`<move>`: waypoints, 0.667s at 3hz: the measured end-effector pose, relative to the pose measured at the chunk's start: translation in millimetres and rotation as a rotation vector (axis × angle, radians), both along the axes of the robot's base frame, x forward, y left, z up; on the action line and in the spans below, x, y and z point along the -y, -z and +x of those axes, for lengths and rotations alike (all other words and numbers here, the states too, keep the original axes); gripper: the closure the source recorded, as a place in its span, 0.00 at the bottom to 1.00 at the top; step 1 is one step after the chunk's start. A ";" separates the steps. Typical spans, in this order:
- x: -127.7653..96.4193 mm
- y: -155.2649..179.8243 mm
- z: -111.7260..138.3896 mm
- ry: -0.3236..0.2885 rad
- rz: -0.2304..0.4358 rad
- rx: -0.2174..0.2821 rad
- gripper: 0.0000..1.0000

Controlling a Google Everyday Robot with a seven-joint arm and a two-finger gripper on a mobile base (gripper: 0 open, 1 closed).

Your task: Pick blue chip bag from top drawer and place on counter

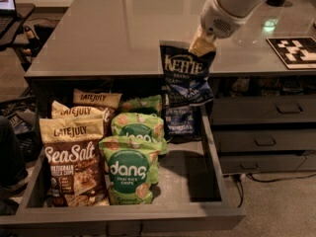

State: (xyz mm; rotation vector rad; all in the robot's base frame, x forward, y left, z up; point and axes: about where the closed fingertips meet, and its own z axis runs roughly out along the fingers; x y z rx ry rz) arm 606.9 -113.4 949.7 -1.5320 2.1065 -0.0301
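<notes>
The blue chip bag is being pinched at its top by the shut gripper, the arm slanting down from upper right. It is being dangled across the counter edge, above another blue bag at the back right of the top drawer.

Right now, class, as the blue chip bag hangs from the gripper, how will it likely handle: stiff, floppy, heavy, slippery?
Probably floppy: the blue chip bag hangs creased from the gripper, pinched at its top edge above the top drawer. Likely light, since one corner pinch carries it. Its glossy skin could slip, so a firm pinch seems wise.
</notes>
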 end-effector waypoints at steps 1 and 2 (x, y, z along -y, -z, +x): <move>-3.5 -19.9 12.6 -0.010 -0.022 0.033 1.00; -7.2 -40.7 25.8 -0.021 -0.044 0.068 1.00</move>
